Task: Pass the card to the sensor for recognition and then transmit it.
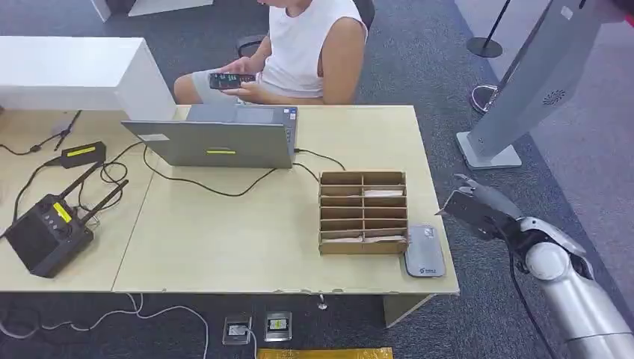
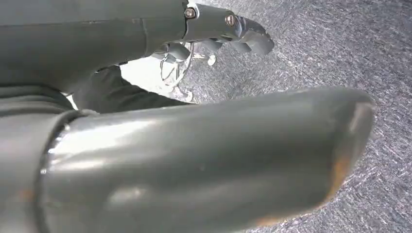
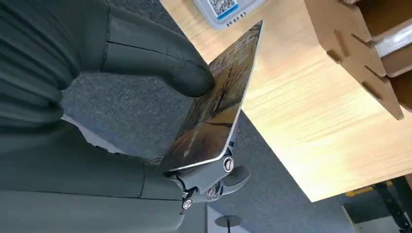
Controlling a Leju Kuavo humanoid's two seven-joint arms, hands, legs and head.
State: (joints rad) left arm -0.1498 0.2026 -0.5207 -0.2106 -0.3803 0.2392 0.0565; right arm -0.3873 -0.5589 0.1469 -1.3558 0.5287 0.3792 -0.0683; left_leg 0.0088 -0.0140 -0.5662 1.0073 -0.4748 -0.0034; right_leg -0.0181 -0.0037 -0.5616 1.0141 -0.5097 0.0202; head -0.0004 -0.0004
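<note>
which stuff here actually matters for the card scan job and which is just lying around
For the job: card held in the right hand; grey sensor pad at the table's front right corner; cardboard slot box beside it.

Lying about: laptop, black radio unit, power adapter, cables.

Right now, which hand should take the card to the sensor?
Right. The right hand already pinches the card just off the table edge beside the sensor; the left hand hangs over carpet.

- The right hand (image 3: 160,126) pinches the card (image 3: 214,104) between thumb and darker fingers.
- The card, seemingly printed with a brownish picture, is held over grey carpet (image 3: 121,116) just off the wooden table (image 3: 311,111).
- On the table sit the sensor (image 3: 221,9) and a cardboard organizer (image 3: 359,43).
</note>
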